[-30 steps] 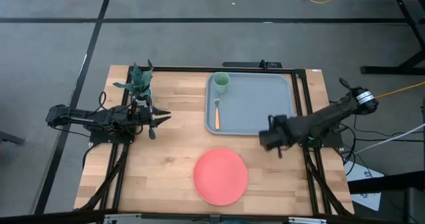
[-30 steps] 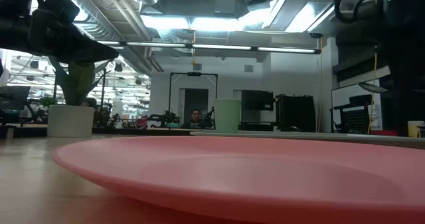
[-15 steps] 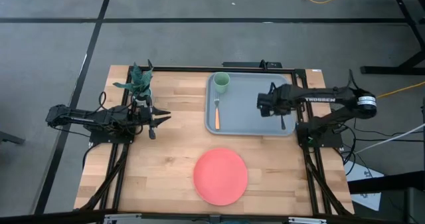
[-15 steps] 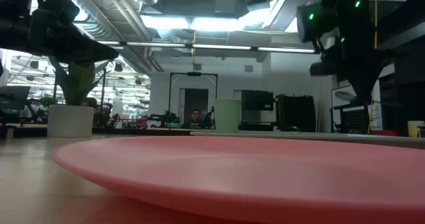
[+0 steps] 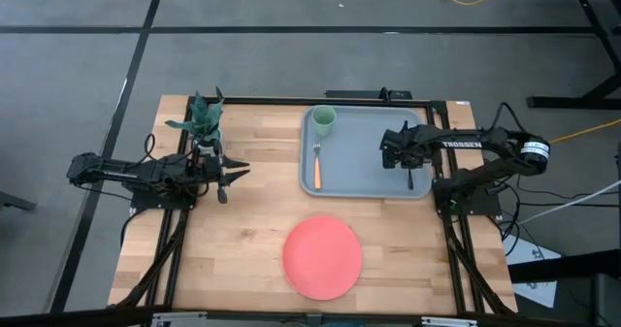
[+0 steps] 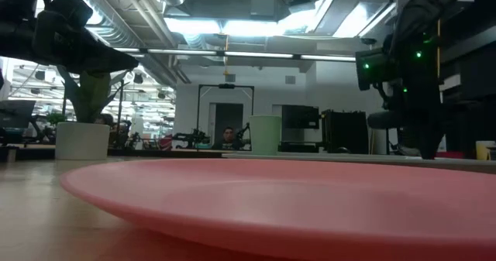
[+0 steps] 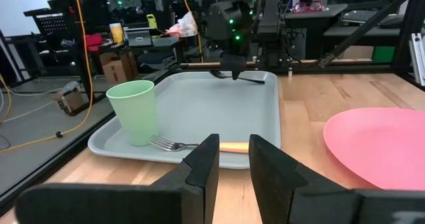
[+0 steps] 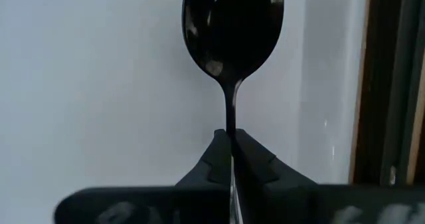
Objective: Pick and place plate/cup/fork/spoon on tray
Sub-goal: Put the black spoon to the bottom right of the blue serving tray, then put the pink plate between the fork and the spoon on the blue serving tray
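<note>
The dark spoon (image 8: 232, 24) is held in my shut right gripper (image 5: 408, 162) low over the right part of the grey-blue tray (image 5: 369, 133). It also shows in the left wrist view (image 7: 249, 80). The light green cup (image 5: 323, 119) stands in the tray's far left corner. The orange-handled fork (image 5: 316, 167) lies along the tray's left side. The coral-pink plate (image 5: 322, 257) lies flat on the table, nearer than the tray. My left gripper (image 5: 225, 177) is open and empty at the table's left. My right gripper pinches the spoon's thin handle (image 8: 231, 123) between its two fingertips, a short way behind the bowl. The fingers come from above. The spoon lies about level at the tray's floor; whether it touches the tray, I cannot tell.
A dark green plant figure in a white pot (image 5: 202, 121) stands at the far left, just beyond my left gripper. Bare wood lies between the plate and the left arm, and the tray's middle (image 7: 219, 108) is bare.
My right gripper has gone with the spoon from off the tray's near right corner toward the table's far edge, over the tray's right part. It has then come down toward the tray floor.
</note>
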